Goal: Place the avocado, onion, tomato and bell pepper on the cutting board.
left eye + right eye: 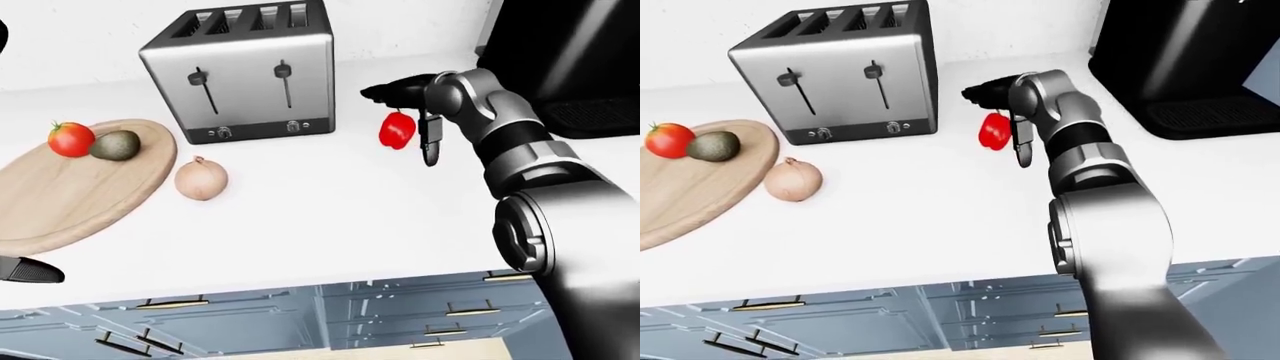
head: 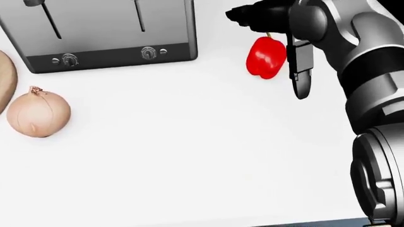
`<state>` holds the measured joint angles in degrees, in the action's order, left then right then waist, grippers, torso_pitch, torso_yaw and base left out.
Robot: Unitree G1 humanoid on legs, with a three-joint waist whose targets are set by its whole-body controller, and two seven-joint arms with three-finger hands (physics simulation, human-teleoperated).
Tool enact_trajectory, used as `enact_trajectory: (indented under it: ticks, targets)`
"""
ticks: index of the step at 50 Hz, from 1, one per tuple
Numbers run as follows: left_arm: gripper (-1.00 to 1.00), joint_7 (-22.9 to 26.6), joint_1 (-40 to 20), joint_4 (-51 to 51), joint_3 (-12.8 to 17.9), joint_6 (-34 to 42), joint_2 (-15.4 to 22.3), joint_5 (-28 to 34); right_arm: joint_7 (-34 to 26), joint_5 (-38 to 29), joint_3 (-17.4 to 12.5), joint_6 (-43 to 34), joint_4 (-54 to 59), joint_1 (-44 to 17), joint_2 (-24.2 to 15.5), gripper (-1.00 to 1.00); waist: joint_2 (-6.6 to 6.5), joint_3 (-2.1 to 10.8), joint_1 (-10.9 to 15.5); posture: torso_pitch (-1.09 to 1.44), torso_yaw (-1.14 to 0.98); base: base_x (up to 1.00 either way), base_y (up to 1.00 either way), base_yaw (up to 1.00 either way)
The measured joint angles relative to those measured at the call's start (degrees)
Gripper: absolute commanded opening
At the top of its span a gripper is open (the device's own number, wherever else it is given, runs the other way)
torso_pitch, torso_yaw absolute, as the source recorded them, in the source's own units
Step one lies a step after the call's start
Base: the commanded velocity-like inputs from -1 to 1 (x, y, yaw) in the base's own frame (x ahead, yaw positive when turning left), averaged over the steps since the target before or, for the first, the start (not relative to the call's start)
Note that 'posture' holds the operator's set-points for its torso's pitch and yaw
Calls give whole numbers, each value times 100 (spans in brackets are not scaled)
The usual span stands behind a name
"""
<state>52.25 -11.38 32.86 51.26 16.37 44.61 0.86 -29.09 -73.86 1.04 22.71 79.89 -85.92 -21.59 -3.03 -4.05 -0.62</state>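
Counter (image 1: 330,202) white; cabinets (image 1: 380,315) blue-grey below.

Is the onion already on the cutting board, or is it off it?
Off. In the left-eye view the onion lies on the white counter, beside the cutting board's right edge.

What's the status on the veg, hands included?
Right hand open, fingers beside bell pepper, no grasp. Left hand barely visible, state unclear. Tomato, avocado on cutting board; onion on counter. Nothing blocking.
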Motion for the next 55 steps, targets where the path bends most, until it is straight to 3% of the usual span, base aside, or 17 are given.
enact_trajectory:
  ticks: [19,24,31,36,47,49,52,53,55]
  targets:
    - [100,41,22,-25,125,2,43,-58,87,-106,-5,79,28,98,134,100,12,1,5,0,0,0,0,0]
    - [100,57,99,-91,306,-57,40,-117,143,-174,3,96,17,111,143,100,-1,11,3,0,0,0,0,0]
    - [100,34,70,-81,188,-34,46,-112,261,-276,-5,74,68,167,155,100,25,-1,17,0,0,0,0,0]
    - [100,23,94,-87,200,-64,16,-113,324,-376,-22,76,75,160,134,65,25,8,20,0,0,0,0,0]
    - [100,33,128,-100,200,-112,-54,-99,255,-442,-100,61,61,135,120,29,59,16,23,0,0,0,0,0]
    - [100,32,133,-53,207,-84,-70,-108,243,-437,-107,69,58,135,120,5,67,15,21,0,0,0,0,0]
    - [100,50,150,-3,224,-94,-86,-131,292,-428,-109,87,44,149,124,-47,68,15,25,0,0,0,0,0]
    - [100,54,158,-11,228,-110,-92,-132,305,-430,-103,98,42,158,127,-93,67,15,29,0,0,0,0,0]
    - [100,59,164,-26,237,-114,-98,-132,351,-421,-115,85,34,175,133,-100,64,11,39,0,0,0,0,0]
